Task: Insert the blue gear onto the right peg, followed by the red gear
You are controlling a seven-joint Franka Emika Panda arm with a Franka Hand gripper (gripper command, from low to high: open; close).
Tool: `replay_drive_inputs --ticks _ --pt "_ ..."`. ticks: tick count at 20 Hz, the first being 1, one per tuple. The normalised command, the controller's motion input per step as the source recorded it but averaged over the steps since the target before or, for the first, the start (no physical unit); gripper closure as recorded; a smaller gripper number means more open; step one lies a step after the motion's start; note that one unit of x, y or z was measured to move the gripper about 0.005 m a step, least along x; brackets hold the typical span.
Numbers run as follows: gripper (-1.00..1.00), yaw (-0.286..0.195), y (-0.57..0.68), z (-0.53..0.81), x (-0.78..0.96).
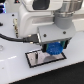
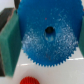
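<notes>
One blue gear [image 2: 47,35] between tool [image 1: 53,49] fingers.

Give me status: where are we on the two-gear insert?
Done: nothing seated yet. In hand: the claw holds the blue gear over the grey plate; the right peg is not visible, so whether the gear has reached it cannot be told. Left: seat the blue gear, then fetch the red gear, which lies loose on the white surface in the wrist view.
</notes>
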Motion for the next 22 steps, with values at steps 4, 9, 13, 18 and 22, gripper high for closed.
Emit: replay_drive_inputs --ticks 4,9,13,18,22 --pt "1.00 0.000 0.15 -0.11 0.06" --pt "1.00 0.000 0.02 0.33 0.00" --pt "1.00 0.000 -0.06 0.05 0.00" --pt "1.00 0.000 -0.01 -0.11 0.00" --pt "1.00 0.000 0.00 -0.23 0.00"
